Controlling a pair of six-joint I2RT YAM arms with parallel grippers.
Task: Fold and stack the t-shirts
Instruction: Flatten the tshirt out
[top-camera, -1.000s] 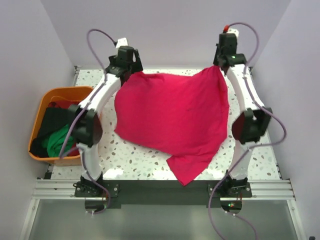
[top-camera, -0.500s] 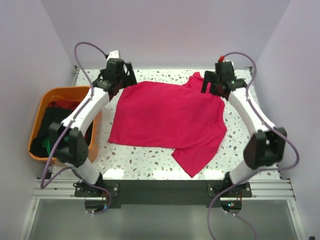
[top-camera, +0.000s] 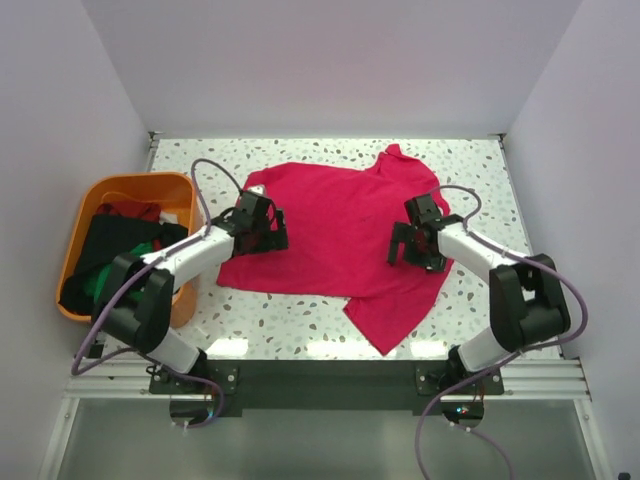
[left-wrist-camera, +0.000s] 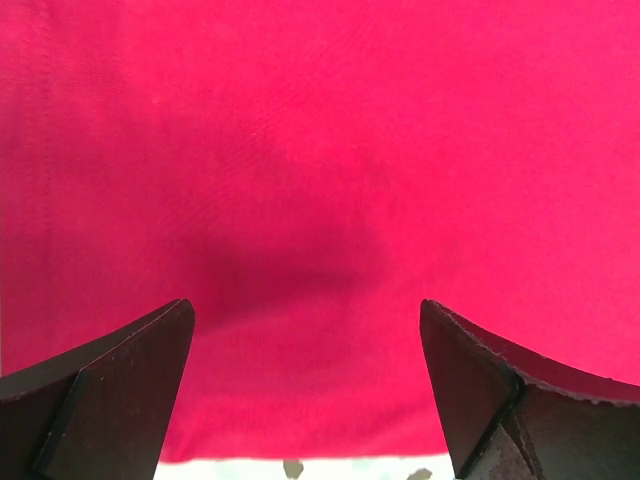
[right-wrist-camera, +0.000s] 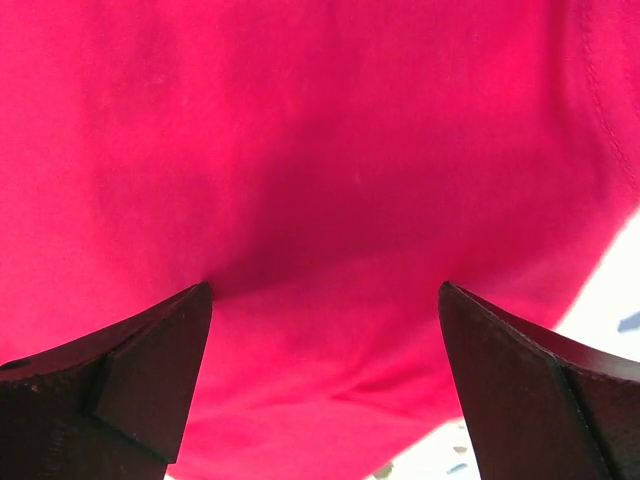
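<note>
Release just happened: left claw (top-camera: 272, 229) and right claw (top-camera: 403, 247) gape wide, empty, above the crimson-pink cloth t-shirt (top-camera: 340, 215), now spread on the speckled worktop (top-camera: 300, 312) beside the orange plastic tub (top-camera: 72, 222), ready for folding.

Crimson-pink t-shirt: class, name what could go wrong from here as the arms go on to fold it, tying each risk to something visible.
1. The crimson-pink t-shirt lies skewed, with one corner trailing toward the near edge of the table. A fold may come out crooked.
2. The left gripper and right gripper hang open over mid-cloth, not over an edge. Closing here would likely bunch the fabric.
3. The elbow of the left arm is close to the orange tub. A swing might knock it.
</note>
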